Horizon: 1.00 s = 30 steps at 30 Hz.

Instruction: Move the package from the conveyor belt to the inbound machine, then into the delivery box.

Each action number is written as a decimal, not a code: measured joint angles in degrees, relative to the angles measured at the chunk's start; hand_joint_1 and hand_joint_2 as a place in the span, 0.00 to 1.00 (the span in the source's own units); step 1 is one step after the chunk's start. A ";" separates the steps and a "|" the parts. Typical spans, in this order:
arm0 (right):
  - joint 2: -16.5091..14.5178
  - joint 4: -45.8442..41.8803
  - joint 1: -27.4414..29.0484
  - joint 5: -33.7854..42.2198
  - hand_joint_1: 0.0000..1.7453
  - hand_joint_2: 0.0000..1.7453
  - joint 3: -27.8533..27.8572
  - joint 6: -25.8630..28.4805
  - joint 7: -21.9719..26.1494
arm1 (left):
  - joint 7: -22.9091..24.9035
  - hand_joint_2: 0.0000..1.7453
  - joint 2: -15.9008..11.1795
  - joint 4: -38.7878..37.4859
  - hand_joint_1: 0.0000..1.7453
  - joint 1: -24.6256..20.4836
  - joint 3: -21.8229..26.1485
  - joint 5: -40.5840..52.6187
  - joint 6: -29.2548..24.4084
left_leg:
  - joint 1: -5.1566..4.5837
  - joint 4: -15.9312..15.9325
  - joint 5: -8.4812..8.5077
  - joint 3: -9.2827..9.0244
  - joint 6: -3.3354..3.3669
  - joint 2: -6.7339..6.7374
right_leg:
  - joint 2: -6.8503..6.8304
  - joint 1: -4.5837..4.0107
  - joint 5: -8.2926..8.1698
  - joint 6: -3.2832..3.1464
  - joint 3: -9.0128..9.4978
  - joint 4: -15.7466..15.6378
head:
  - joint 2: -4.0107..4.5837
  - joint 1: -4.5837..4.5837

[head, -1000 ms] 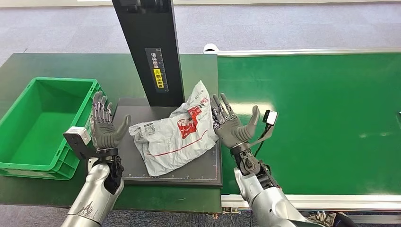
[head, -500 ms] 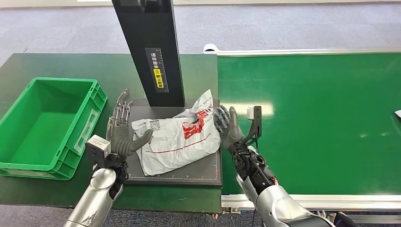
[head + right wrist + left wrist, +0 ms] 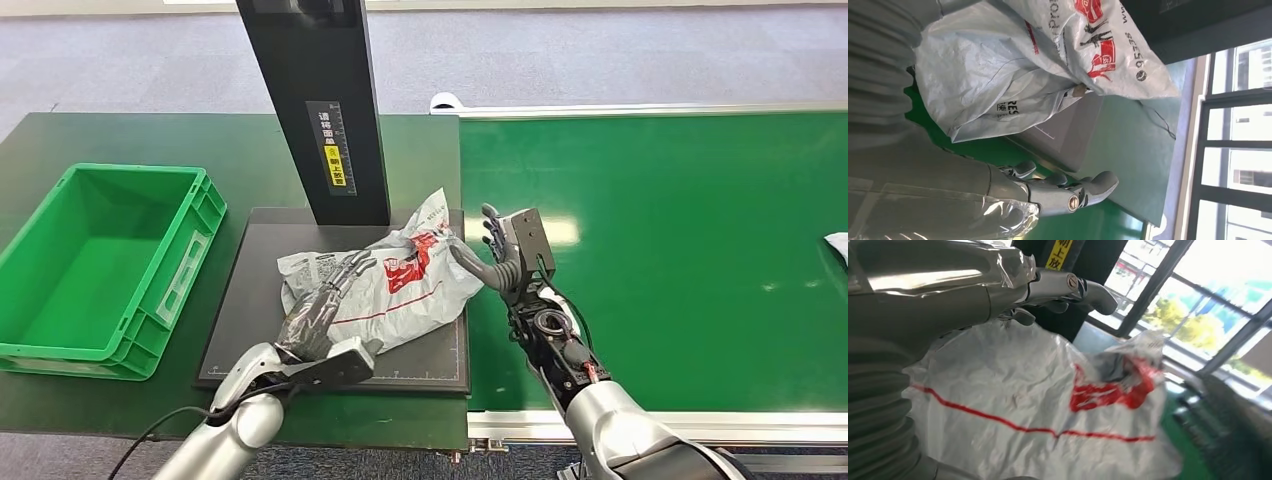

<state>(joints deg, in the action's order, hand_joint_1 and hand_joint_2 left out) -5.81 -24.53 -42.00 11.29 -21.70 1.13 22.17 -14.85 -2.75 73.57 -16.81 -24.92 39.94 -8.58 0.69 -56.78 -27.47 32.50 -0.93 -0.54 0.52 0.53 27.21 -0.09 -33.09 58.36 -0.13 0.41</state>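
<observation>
I saw the package (image 3: 375, 285) lying on the inbound machine's black platform (image 3: 440, 358) mid-frame, long axis lower-left to upper-right. Left hand (image 3: 318, 310) rested flat on its lower-left end, fingers extended, gripping nothing. Right hand (image 3: 500, 255) open beside the right end. Delivery box (image 3: 60, 350) far left; left hand nearer.

Crinkled glossy plastic package (image 3: 385, 290)

Crumpled grey-white plastic package (image 3: 385, 285) printed with red graphics and a thin red line, laid flat on the dark scanning platform of the inbound machine (image 3: 255, 330), green conveyor belt (image 3: 690, 250) to the right, green delivery box (image 3: 60, 340) to the left.
</observation>
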 joint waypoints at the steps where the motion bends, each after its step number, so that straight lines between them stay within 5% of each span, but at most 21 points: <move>1: 0.02 -0.14 0.01 -0.25 0.00 1.00 0.00 -0.22 0.09 | 1.61 1.00 -0.03 -0.87 0.00 -0.33 -0.59 2.15 -0.33 | 0.00 0.00 0.00 0.00 0.00 0.00 | 0.00 0.00 0.00 0.00 0.00 0.00 | 0.00 0.00; 9: -0.57 -0.84 0.07 -3.50 0.00 1.00 0.00 -3.98 0.84 | 16.22 1.00 0.87 -11.12 0.00 -4.39 -2.47 17.79 -7.35 | 0.00 0.00 0.00 0.00 0.00 0.04 | 0.01 0.00 0.00 0.00 0.01 0.01 | 0.00 0.00; 17: -2.01 -1.14 0.08 -5.09 0.00 1.00 0.00 -5.55 0.98 | 17.85 1.00 2.22 -18.66 0.00 -7.57 0.36 19.62 -11.82 | 0.01 0.01 0.01 -0.08 0.00 -0.01 | 0.00 -0.01 0.00 0.00 0.13 0.01 | 0.00 0.00; 21: -2.11 -1.15 0.08 -5.29 0.00 1.00 0.00 -6.38 1.00 | 17.71 1.00 2.61 -20.03 0.94 -8.17 0.99 19.50 -11.64 | 0.00 0.00 0.01 -0.11 0.00 -0.01 | 0.00 0.00 0.00 0.00 0.17 0.01 | 0.00 0.00; 30: -2.20 -1.18 -0.02 -6.13 0.00 1.00 0.36 -8.83 1.86 | 8.13 1.00 2.97 -22.05 1.00 -8.12 3.28 14.41 -15.83 | 0.01 0.01 0.01 -0.12 0.00 -0.01 | 0.00 -0.01 0.00 0.00 0.16 0.02 | 0.01 0.01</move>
<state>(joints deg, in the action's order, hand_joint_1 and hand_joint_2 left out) -8.01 -25.71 -42.02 5.16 -21.34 -7.70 24.03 -6.72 0.22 51.53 -24.93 -21.65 54.35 -24.41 0.70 -56.77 -27.46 32.38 -0.94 -0.55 0.53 0.51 27.21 -0.09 -32.93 58.37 -0.13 0.42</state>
